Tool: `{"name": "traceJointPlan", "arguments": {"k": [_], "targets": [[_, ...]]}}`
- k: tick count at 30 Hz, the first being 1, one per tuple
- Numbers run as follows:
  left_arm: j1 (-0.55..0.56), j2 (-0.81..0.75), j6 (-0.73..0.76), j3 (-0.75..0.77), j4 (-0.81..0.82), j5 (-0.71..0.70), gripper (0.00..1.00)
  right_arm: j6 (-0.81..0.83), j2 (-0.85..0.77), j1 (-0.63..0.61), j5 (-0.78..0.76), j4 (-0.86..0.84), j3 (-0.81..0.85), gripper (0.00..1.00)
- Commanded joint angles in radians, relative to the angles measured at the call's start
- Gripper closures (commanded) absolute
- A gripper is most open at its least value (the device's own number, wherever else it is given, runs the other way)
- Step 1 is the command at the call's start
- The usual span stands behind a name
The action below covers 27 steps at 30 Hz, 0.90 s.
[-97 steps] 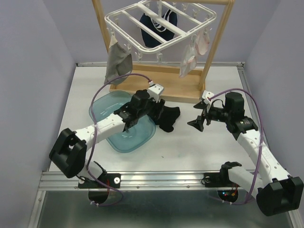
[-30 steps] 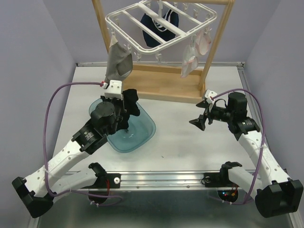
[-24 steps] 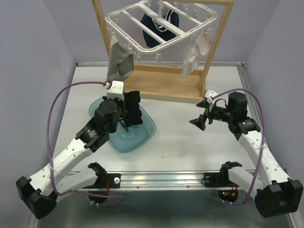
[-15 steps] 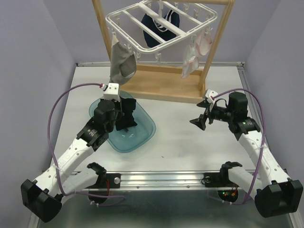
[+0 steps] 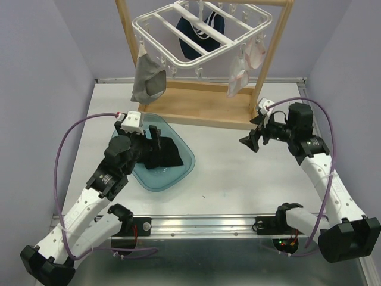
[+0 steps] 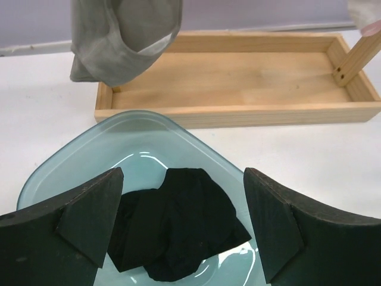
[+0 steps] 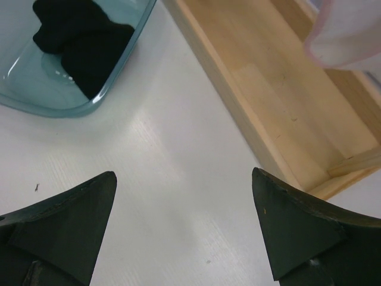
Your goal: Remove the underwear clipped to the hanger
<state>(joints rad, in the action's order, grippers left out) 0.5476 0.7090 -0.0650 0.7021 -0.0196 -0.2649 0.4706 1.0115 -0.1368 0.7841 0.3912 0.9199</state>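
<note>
The white hanger [image 5: 178, 59] hangs from a wooden stand at the back. Clipped to it are a grey underwear [image 5: 147, 80] [image 6: 122, 36], a navy one [image 5: 199, 30] and pale pink ones [image 5: 238, 74] [image 7: 351, 36]. A black underwear [image 5: 166, 152] [image 6: 178, 226] [image 7: 77, 36] lies loose in a teal bowl [image 5: 186, 162]. My left gripper [image 5: 155, 143] [image 6: 181, 179] hovers open high above the black one, touching nothing. My right gripper [image 5: 250, 141] [image 7: 183, 179] stands open and empty over the table, right of the bowl.
The wooden stand's tray base [image 5: 202, 107] [image 6: 238, 77] [image 7: 280, 77] sits behind the bowl, its posts [image 5: 271, 53] rising at both ends. The grey garment hangs low over the tray's left end. Purple walls close in on both sides.
My left gripper has opened and let the black underwear drop into the bowl, then drawn back a little. My right arm has shifted slightly toward the stand, still open.
</note>
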Motion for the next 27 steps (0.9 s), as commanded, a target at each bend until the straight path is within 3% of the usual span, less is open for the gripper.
{"name": "traceJointPlan", "arguments": {"k": [1, 7, 14, 17, 22, 27], "targets": [[-0.006, -0.049, 0.031, -0.044, 0.076, 0.069, 0.07, -0.098, 0.041, 0.009, -0.062, -0.006, 0.253, 0.0], [-0.008, -0.082, 0.045, -0.061, 0.079, 0.102, 0.07, -0.188, 0.165, 0.009, -0.011, -0.011, 0.549, 0.0], [-0.011, -0.089, 0.06, -0.067, 0.084, 0.13, 0.07, -0.153, 0.304, 0.009, -0.048, -0.02, 0.744, 0.0], [-0.014, -0.095, 0.059, -0.067, 0.084, 0.133, 0.07, -0.209, 0.343, 0.009, -0.107, -0.07, 0.769, 0.0], [-0.018, -0.109, 0.06, -0.072, 0.087, 0.147, 0.07, -0.263, 0.41, 0.009, -0.077, -0.091, 0.829, 0.0], [-0.021, -0.112, 0.06, -0.072, 0.087, 0.147, 0.07, -0.138, 0.441, 0.009, -0.005, -0.097, 0.8, 0.0]]}}
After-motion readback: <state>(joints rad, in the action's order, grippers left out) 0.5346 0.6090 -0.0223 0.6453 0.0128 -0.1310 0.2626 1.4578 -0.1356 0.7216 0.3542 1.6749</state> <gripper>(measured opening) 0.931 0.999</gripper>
